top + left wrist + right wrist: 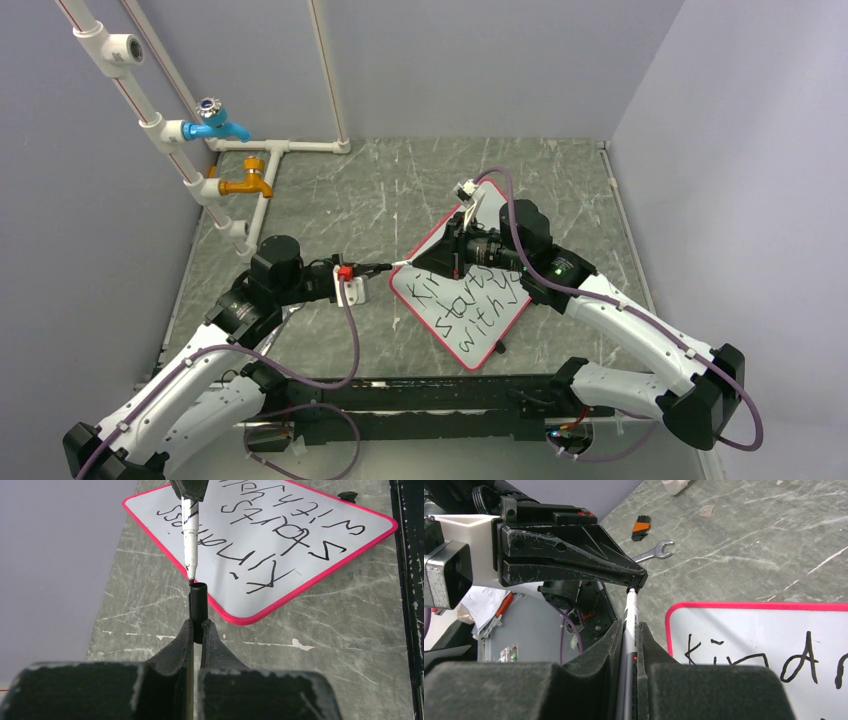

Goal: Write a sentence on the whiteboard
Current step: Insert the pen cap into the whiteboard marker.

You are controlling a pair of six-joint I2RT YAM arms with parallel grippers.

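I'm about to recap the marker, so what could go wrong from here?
1. The marker tip sits at the edge of the cap mouth, so pushing could skid past.
2. The left claw pinches only the cap's end, so it could tilt out.
3. A slip might streak the whiteboard.

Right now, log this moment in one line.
left hand: shut on cap | right hand: shut on marker | tip: at cap mouth | whiteboard: sentence written

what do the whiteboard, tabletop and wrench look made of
The whiteboard: smooth white coated board, red rim probably plastic.
The tabletop: stone-look slab or laminate, grey-green with white veins, matte.
The wrench: likely bare steel, silvery shine.
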